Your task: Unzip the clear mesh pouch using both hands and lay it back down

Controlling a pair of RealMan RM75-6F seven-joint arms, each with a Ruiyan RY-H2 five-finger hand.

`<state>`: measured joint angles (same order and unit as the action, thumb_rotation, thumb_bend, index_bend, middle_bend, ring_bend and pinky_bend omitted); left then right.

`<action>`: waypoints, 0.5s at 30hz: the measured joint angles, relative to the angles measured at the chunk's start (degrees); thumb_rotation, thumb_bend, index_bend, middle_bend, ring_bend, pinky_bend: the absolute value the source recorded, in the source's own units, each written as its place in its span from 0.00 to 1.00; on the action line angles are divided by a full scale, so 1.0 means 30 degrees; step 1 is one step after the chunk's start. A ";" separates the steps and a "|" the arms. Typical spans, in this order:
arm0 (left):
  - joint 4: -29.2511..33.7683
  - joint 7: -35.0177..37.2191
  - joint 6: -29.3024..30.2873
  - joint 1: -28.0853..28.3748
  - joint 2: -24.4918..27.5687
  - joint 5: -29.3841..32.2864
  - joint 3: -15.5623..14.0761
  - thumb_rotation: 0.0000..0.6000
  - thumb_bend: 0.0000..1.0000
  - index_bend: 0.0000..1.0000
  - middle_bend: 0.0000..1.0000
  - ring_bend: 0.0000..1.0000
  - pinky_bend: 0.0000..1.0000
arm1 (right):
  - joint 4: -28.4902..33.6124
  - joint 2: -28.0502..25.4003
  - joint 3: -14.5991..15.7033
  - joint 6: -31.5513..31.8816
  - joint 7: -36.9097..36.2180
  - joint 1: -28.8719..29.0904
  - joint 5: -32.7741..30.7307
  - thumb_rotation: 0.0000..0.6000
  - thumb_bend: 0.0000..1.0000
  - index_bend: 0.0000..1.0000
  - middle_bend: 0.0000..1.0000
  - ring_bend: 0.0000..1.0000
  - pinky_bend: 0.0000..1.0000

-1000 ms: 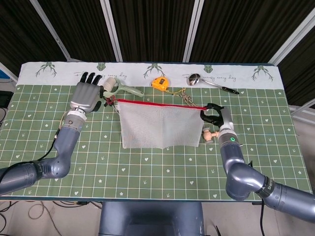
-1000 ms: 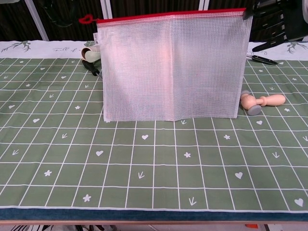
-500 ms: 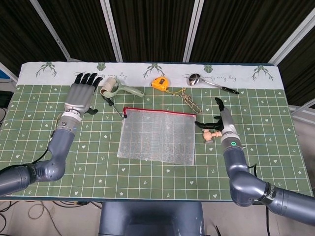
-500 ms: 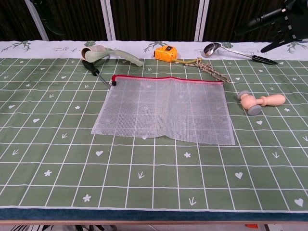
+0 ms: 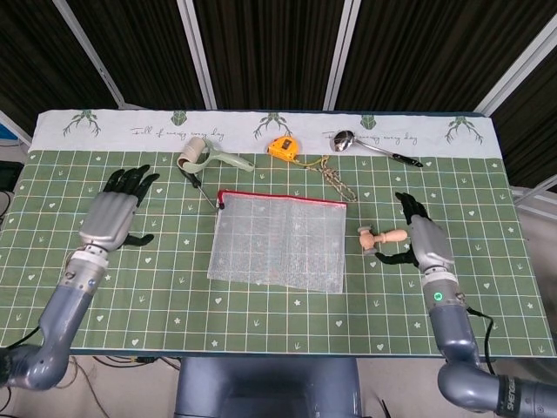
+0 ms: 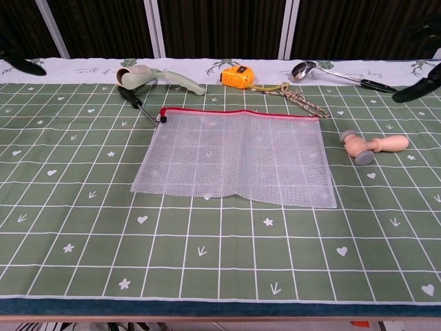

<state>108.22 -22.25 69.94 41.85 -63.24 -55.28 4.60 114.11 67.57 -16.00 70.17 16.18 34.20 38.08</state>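
The clear mesh pouch (image 5: 280,240) (image 6: 234,156) lies flat on the green mat with its red zipper edge (image 5: 283,197) (image 6: 241,112) facing the back. The zipper slider sits at the pouch's back left corner (image 5: 221,206) (image 6: 160,119). My left hand (image 5: 111,215) hovers well to the left of the pouch, fingers spread, holding nothing. My right hand (image 5: 426,240) is off to the right of the pouch, fingers apart and empty. In the chest view only dark fingertips show at the far edges (image 6: 21,64) (image 6: 417,89).
A wooden mallet (image 5: 381,236) (image 6: 372,146) lies between the pouch and my right hand. Behind the pouch sit a lint roller (image 5: 205,155), a screwdriver (image 6: 136,103), a yellow tape measure (image 5: 280,148), a chain (image 5: 333,178) and a ladle (image 5: 370,145).
One second ago both hands held the pouch up by its top corners. It was then laid flat, and both hands have since drawn back outward and toward the front.
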 measured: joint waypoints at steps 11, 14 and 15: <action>-0.0867 0.3552 0.5718 -0.6999 0.1038 -0.8529 -0.4680 1.00 0.02 0.00 0.00 0.00 0.00 | -0.3315 -0.1239 0.5833 0.3572 -0.1885 -0.5170 1.2186 1.00 0.10 0.00 0.00 0.00 0.18; -0.2015 0.4429 0.6824 -0.8495 0.0928 -0.9407 -0.5340 1.00 0.02 0.00 0.00 0.00 0.00 | -0.4828 -0.1344 0.6676 0.4960 -0.2503 -0.6389 1.3760 1.00 0.10 0.00 0.00 0.00 0.18; -0.2364 0.4626 0.7077 -0.8867 0.0852 -0.9601 -0.5461 1.00 0.02 0.00 0.00 0.00 0.00 | -0.5446 -0.1297 0.6837 0.5427 -0.2697 -0.6725 1.4177 1.00 0.10 0.00 0.00 0.00 0.18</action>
<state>101.13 -8.37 91.18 15.25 -60.69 -84.09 -11.78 97.77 63.68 4.51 86.45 8.09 14.03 80.61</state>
